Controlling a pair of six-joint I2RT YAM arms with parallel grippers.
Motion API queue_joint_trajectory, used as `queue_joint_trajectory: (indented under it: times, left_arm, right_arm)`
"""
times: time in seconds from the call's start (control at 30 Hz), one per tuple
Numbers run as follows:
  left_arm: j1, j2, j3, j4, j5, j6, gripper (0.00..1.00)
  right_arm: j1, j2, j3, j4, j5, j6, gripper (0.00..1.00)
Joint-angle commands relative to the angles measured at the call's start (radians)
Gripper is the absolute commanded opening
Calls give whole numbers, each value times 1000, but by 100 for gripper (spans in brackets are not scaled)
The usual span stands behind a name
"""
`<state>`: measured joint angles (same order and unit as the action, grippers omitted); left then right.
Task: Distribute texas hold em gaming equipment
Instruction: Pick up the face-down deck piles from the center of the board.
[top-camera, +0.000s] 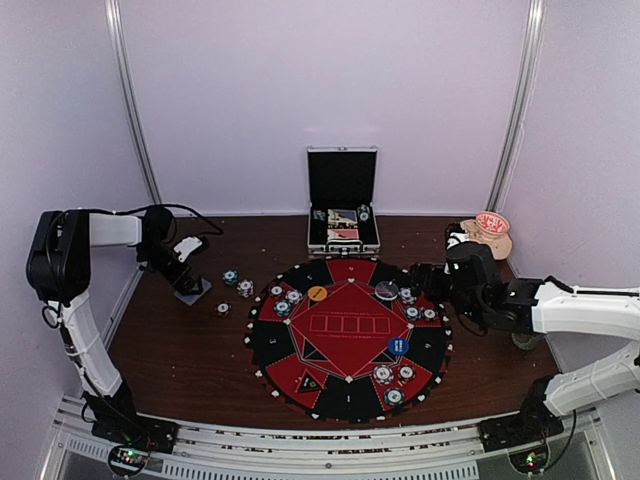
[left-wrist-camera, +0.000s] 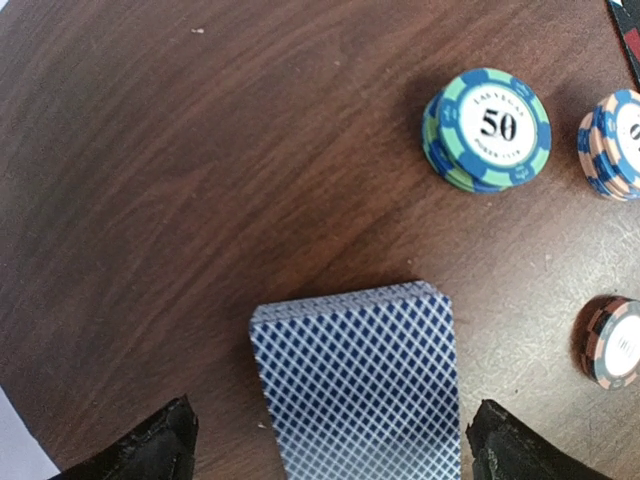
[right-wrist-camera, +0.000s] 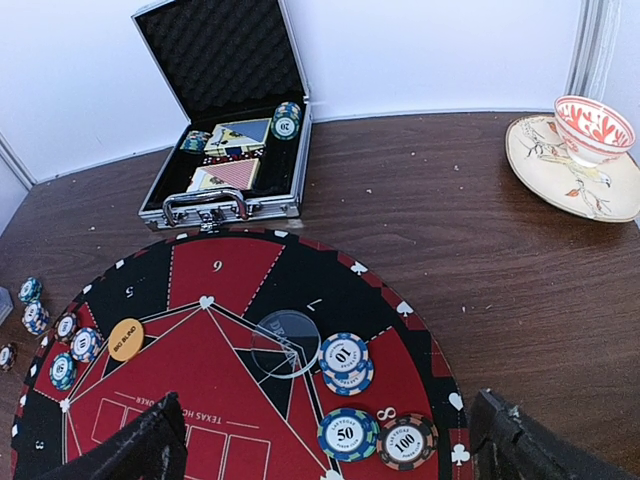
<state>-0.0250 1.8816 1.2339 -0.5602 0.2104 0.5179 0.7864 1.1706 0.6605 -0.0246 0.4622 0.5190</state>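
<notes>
While chips (top-camera: 383, 374) are sitting at mat (top-camera: 348, 300) seats, you're hovering left gripper (left-wrist-camera: 330, 435), wide apart, astride undealt deck (left-wrist-camera: 355, 375); right gripper (right-wrist-camera: 325, 440) gaping too.

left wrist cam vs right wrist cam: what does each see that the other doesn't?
Left wrist only: the card deck lying on the wood inside the open left gripper, with a 50 chip stack close up. Right wrist only: the open case, the round mat and a cup on its saucer, beyond the open right gripper. Both: brown table and poker chips.
</notes>
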Motion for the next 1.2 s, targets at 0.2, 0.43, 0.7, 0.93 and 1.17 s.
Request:
queue_joint_trajectory:
  times: [0.2,0.43,0.7,0.93,1.17]
  left_arm:
    - [11,51,70,-111,-15,17,98]
    - [12,95,81,-118,-15,11,98]
    - [11,121,87,-132,-25,2,95]
    - [11,135,47,-132,-26,8,86]
    - [10,126,30,-148,-1,13,75]
  right_arm:
    - [12,-4,-8,13,34,-17,100]
    - [15,-7,-8,14,35,-17,100]
    - [18,2,-5,16,38,-18,100]
    - [17,4,-5,17,38,-19,100]
    - [18,6,-5,17,40,-20,100]
